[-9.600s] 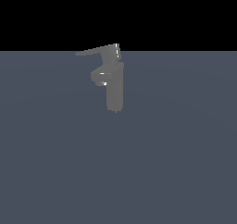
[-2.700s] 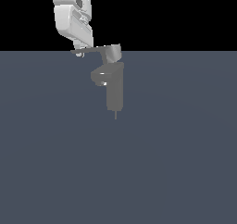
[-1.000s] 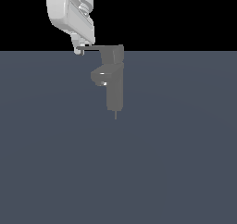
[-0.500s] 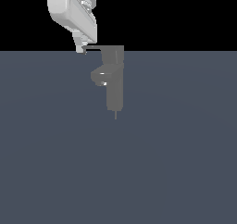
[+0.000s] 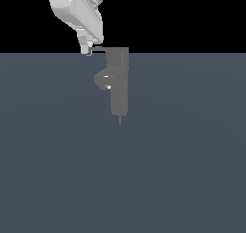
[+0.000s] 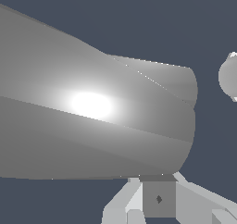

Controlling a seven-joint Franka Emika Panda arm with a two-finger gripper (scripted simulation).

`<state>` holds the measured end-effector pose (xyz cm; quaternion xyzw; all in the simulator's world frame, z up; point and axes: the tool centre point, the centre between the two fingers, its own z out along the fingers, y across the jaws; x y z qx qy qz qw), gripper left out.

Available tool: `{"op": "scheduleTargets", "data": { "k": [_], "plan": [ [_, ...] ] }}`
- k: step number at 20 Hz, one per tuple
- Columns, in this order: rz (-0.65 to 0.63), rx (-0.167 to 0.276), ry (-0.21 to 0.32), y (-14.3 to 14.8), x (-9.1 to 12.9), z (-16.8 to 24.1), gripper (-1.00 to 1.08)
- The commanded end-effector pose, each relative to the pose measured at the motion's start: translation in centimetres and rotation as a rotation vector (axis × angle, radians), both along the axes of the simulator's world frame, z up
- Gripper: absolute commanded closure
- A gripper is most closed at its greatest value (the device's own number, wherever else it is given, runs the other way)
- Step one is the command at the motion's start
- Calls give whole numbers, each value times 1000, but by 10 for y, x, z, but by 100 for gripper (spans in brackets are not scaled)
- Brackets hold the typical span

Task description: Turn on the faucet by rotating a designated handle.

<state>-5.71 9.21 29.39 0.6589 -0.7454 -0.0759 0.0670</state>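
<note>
Grey faucet [image 5: 118, 87] stands upright on the slate-blue tabletop [image 5: 182, 169], a white gripper [image 5: 86, 50] at its lever.

Seen in the exterior view, the thin handle [image 5: 100, 49] reaches from the blocky cap toward that view's left, its narrow tip meeting the fingers [image 5: 85, 48] hanging from above. Whether those fingers are apart or closed on the tip cannot be told. The stubby spout [image 5: 104, 79] sits below the lever.

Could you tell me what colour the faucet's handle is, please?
Matte grey, like the faucet; the handle shows best in the exterior view.
</note>
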Motion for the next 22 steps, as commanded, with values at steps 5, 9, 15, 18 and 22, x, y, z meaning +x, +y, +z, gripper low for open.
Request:
{"op": "scheduleTargets", "data": {
  "k": [5,9,15,18,22],
  "plan": [
    [-7,-1,-1,-38,-6,1,108],
    [-10,0,-2,-64,-10,2,108],
    [-14,0,-5,-105,-17,4,108],
    [18,3,1,-88,-18,2,108],
    [14,3,0,-102,-10,0,108]
  ]
}}
